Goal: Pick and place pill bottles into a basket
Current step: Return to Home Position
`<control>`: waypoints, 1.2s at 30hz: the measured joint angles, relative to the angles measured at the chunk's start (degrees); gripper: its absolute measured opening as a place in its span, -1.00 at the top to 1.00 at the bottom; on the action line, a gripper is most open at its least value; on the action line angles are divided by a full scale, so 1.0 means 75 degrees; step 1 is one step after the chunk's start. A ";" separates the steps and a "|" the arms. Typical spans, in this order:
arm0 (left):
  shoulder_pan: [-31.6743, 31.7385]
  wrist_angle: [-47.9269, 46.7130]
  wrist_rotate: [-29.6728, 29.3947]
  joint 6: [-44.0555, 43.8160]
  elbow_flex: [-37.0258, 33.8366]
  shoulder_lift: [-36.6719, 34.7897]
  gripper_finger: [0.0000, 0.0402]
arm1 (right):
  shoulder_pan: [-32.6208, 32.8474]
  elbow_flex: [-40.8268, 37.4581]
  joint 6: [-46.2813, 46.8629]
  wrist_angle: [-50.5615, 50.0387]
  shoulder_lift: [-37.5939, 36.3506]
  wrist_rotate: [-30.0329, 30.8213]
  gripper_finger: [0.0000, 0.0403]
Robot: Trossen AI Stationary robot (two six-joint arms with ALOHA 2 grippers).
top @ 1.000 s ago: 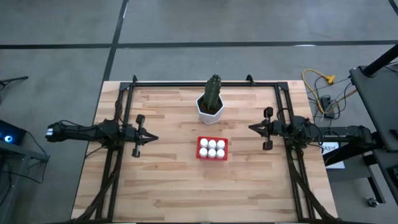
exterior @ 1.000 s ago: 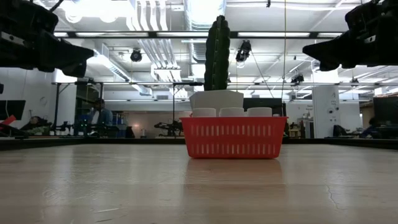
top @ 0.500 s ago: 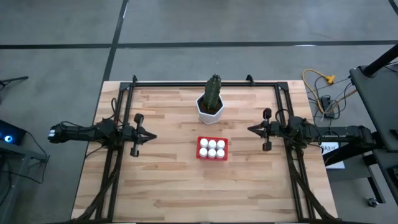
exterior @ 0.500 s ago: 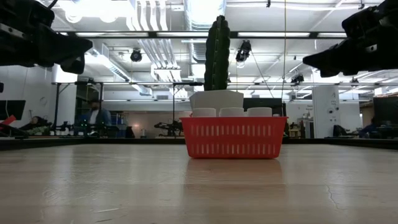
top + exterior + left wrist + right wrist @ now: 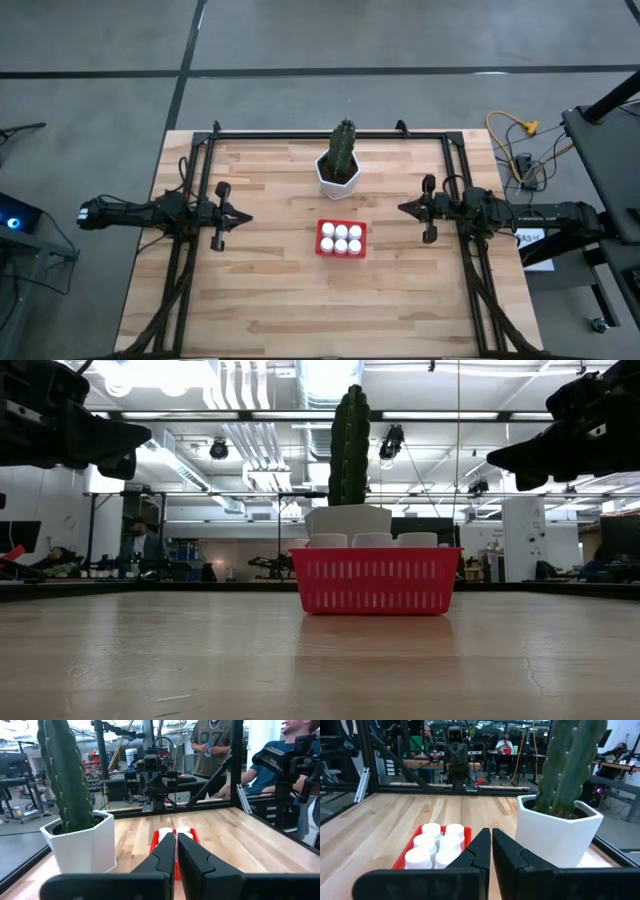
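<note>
Flanking the basket (image 5: 321,247) of pill bottles (image 5: 342,232), left end effector (image 5: 246,221) and right end effector (image 5: 403,208) hang closed.

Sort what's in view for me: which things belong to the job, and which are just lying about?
Job: pill bottles, six, all in the red basket.
Lying about: cactus in its white pot; yellow cable off the table.
</note>
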 joint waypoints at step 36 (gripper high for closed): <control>0.0000 0.0013 0.0008 0.0006 -0.0017 0.0010 1.00 | -0.0003 0.0003 -0.0085 0.0003 0.0003 0.0003 0.96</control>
